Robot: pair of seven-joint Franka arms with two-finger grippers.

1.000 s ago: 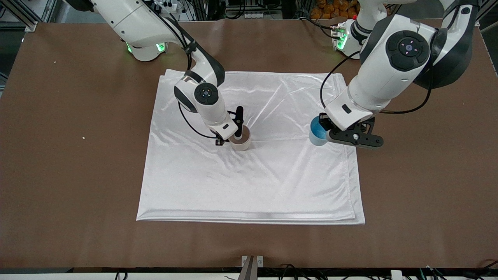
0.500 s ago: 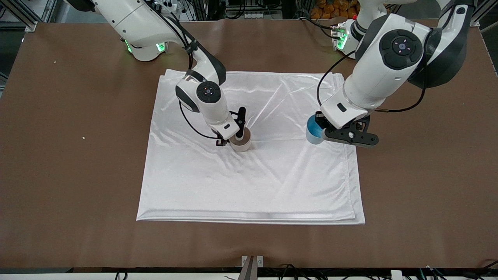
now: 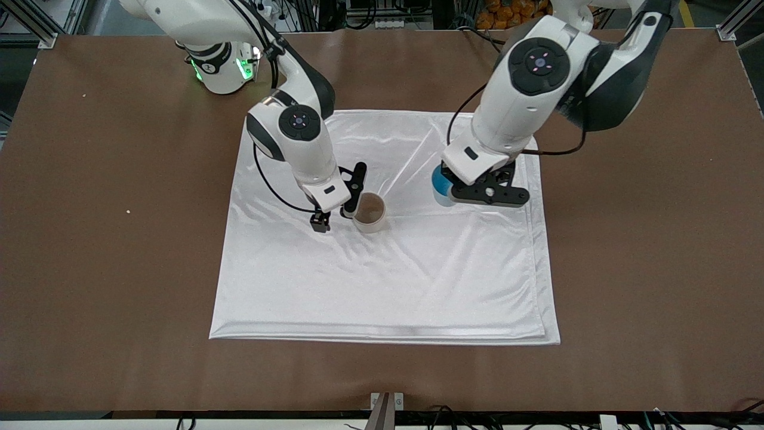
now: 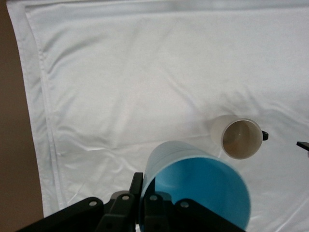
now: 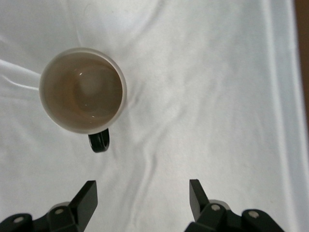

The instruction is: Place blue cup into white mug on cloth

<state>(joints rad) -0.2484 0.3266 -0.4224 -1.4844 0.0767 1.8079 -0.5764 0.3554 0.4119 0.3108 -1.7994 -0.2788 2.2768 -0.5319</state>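
Front view: the cloth [image 3: 388,275] fills the middle of the frame on the table [image 3: 89,239]. The mug [image 3: 370,212] stands upright on it at centre. The right gripper [image 3: 338,210] is just beside the mug, fingers spread and empty. In the upper right of the cloth, the left gripper [image 3: 462,190] is up in the air with the cup [image 3: 440,186] clamped between its fingers.

Left wrist view: the cup [image 4: 198,186] fills the lower centre, pinched at its rim wall; it looks light, stiff and smooth, so a rim pinch should hold, though it may slip. The mug [image 4: 236,137] sits at right centre, mouth open.

Right wrist view: the mug [image 5: 83,90] is at upper left, handle [image 5: 99,140] pointing toward the open fingers [image 5: 87,199], which hold nothing. The mug's inside seems empty, though it is dim. The right gripper close by the mug is probably the only thing in the way.
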